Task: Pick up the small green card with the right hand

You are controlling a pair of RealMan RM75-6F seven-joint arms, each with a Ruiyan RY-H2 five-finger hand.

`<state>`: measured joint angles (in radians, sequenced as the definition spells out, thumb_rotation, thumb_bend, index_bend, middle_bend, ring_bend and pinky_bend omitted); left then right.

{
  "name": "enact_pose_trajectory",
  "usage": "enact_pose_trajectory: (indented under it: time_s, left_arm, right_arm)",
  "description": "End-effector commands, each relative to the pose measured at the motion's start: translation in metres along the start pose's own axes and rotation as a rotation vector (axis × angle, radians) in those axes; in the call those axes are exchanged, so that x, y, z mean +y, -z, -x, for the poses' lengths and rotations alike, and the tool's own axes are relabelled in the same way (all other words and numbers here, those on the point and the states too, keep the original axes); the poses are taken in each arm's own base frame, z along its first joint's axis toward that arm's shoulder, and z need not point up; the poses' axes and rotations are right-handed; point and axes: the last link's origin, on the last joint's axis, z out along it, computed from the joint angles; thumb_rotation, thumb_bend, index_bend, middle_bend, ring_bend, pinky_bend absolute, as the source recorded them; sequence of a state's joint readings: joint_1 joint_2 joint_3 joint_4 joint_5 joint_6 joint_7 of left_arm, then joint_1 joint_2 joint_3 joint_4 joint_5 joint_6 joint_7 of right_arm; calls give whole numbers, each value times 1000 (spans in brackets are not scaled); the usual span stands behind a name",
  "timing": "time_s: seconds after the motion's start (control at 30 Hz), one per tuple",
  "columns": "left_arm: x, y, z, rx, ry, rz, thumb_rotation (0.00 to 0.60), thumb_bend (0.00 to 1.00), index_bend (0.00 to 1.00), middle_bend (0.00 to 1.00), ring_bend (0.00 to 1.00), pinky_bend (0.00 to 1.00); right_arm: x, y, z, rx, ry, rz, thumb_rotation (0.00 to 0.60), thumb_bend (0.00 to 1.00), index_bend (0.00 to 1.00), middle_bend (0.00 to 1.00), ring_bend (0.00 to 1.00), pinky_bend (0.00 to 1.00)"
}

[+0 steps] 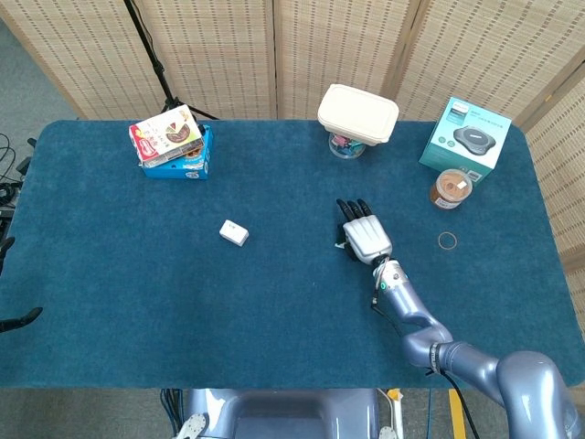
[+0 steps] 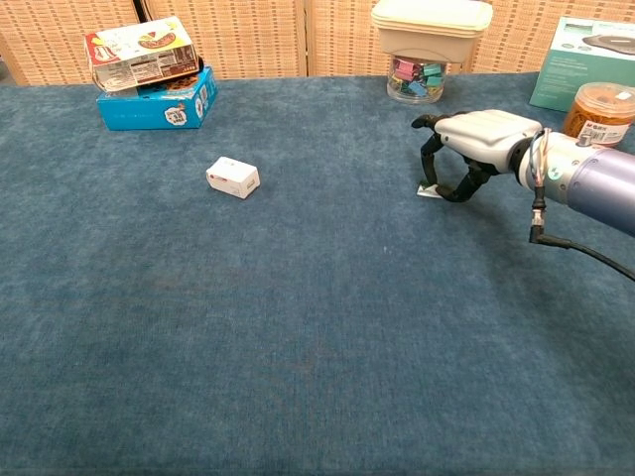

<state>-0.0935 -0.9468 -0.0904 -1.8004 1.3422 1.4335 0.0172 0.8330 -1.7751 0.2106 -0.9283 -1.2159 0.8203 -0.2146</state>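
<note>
Green and thin, the small green card [image 2: 429,188] looks light and flimsy, pinched at its edge under the right robot hand [image 2: 466,149], tilted off the tabletop [image 2: 298,327].

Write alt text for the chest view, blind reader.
The robot's right hand reaches in from the right, fingers curled down around a small card on the blue table; whether the card is held cannot be told. A small white box lies to the left, with food boxes and a lidded container at the back.
</note>
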Motion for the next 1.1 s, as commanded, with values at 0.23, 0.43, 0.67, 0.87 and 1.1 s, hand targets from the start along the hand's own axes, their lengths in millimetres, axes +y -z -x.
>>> enact_pose_trajectory:
  time_s: [0.23,0.43,0.67,0.87,1.1]
  left_arm:
    - [-1,0,-1,3,3,1,600,0,0,0,0,15]
    - [-1,0,-1,4,5,0,600,0,0,0,0,15]
    - [-1,0,-1,4,6,1,600,0,0,0,0,15]
    - [-1,1,-1,4,5,1,600,0,0,0,0,15]
    - [-1,1,-1,3,5,0,600,0,0,0,0,14]
  right_arm:
    - [-1,0,1,-9,2,-2,600,506,568,0,0,0]
    - [-1,-1,1,-9,0,3,600,513,599,0,0,0]
    - [-1,0,2,-10,0,5,600,536,614,0,0,0]
    - [-2,0,1,0,-7,3,600,536,627,0,0,0]
    - [0,0,-1,12,-12,10,600,541,638,0,0,0]
